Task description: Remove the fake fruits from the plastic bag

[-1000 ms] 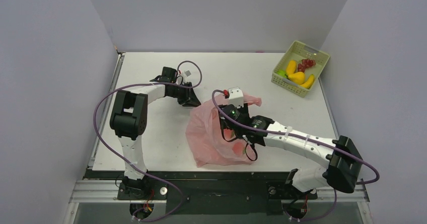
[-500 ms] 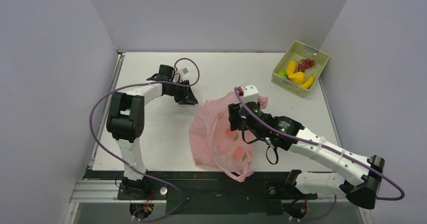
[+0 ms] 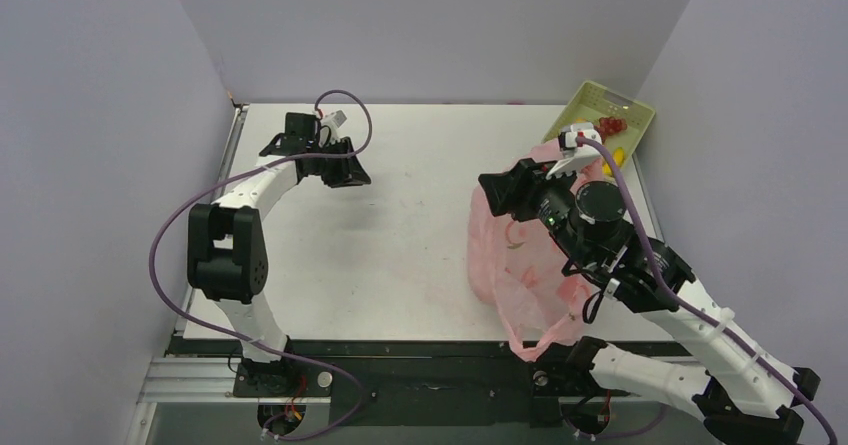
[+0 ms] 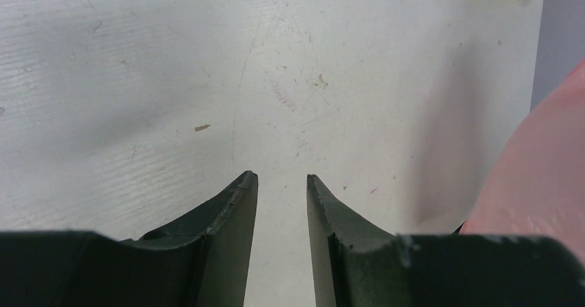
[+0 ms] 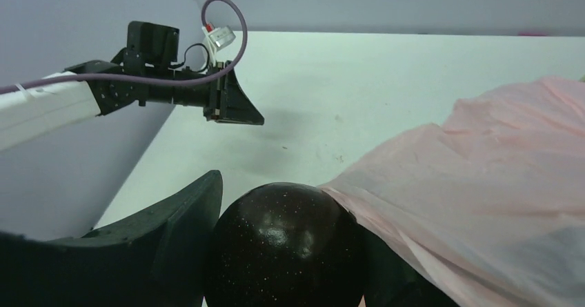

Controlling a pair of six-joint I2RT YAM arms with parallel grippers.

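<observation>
My right gripper (image 3: 497, 193) is shut on a dark purple round fruit (image 5: 284, 245), glossy and speckled, held up in the air. The pink plastic bag (image 3: 512, 257) hangs draped over and below this gripper, and its film lies against the fruit's right side in the right wrist view (image 5: 483, 176). Red shapes show through the bag's lower part. My left gripper (image 3: 347, 175) is far off at the back left. In its wrist view (image 4: 281, 177) the jaws stand a narrow gap apart over bare table with nothing between them. The bag's edge (image 4: 545, 176) shows at the right.
The pale green slotted basket (image 3: 592, 95) stands at the back right corner, partly behind my right arm. The dark red grape bunch (image 3: 610, 125) and a yellow fruit (image 3: 618, 152) show in it. The left arm (image 5: 103, 93) reaches across the back left.
My right arm has risen and swung right toward the basket, dragging the bag with it off the table's middle. My left gripper has drawn back to the left, away from the bag.
</observation>
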